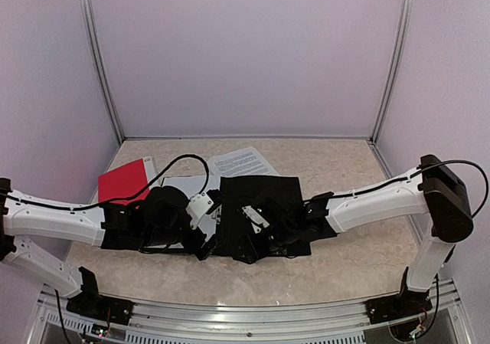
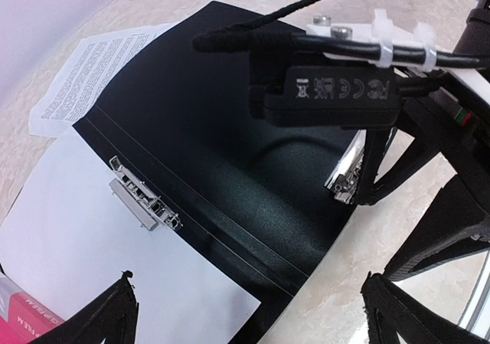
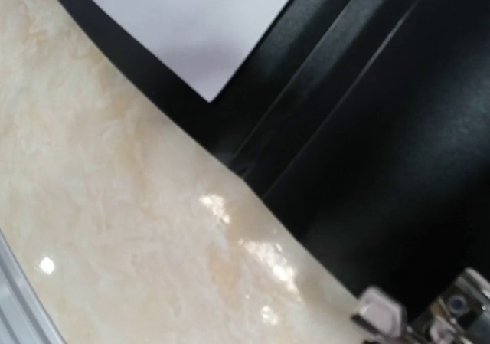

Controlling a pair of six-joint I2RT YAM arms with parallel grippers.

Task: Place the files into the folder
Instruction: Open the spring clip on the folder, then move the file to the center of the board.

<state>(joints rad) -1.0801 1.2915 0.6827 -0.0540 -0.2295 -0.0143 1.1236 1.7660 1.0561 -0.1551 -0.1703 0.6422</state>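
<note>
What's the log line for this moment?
black folder: open | blank white paper sheet: inside it | printed white paper sheet: outside, far edge | left gripper: open, above folder | right gripper: over folder, state unclear

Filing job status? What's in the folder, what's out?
Done: one blank white sheet lies inside the open folder, by its metal clip. In hand: nothing clearly held; the left gripper hangs open over the folder, the right gripper is at the cover, grip unclear. Left: a printed sheet lies outside at the folder's far edge.
</note>
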